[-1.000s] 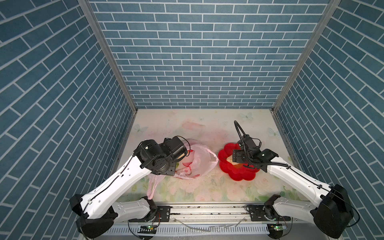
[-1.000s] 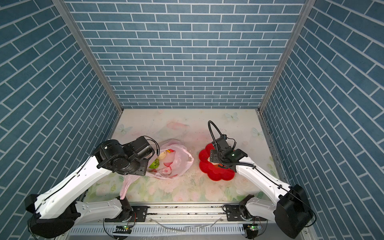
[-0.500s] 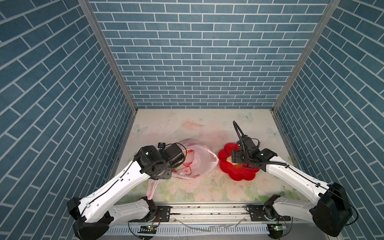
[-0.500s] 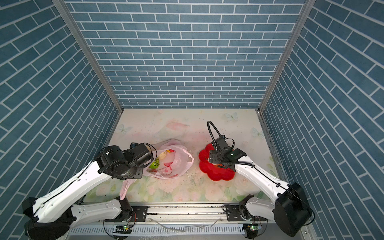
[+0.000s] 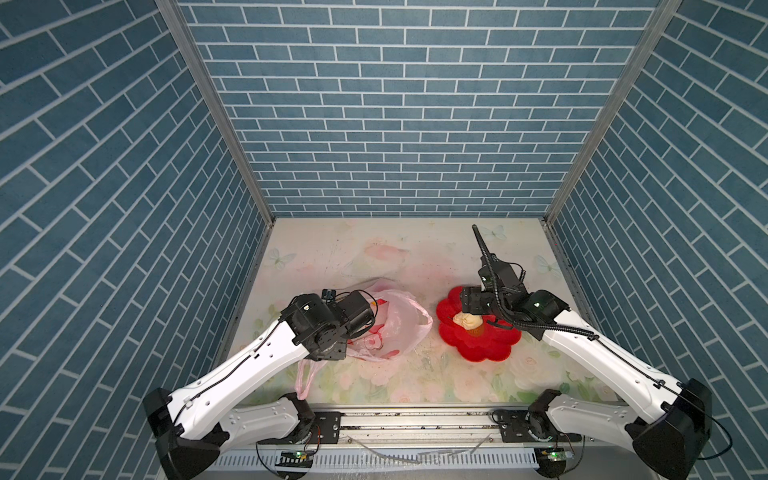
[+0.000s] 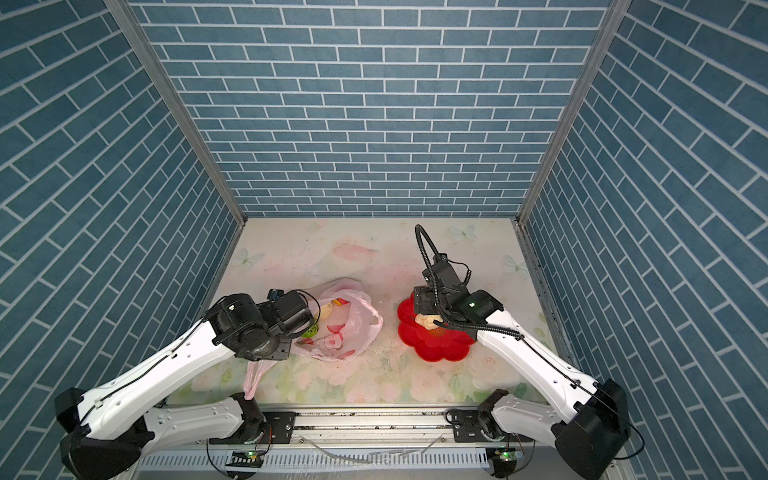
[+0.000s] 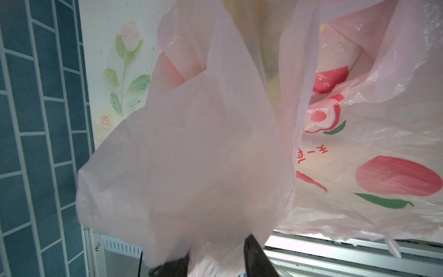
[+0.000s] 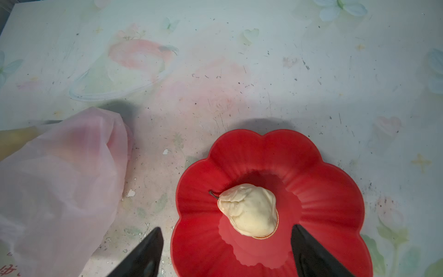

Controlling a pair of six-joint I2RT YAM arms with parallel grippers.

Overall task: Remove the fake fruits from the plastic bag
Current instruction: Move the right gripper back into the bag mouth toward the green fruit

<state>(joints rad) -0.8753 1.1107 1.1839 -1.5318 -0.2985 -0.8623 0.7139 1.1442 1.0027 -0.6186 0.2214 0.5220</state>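
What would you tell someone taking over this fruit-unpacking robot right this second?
The left gripper has pink film of the plastic bag between its fingers; whether it is clamped cannot be told.
The right gripper is open and empty over the red flower-shaped plate.
Done: one cream pear lies on the plate.
Left: the bag, beside the plate, holds more fruits, among them a green bumpy ball; take them out.

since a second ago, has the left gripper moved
yes, a little: in a top view the left gripper and its wrist have come down toward the front rail, away from the back of the table
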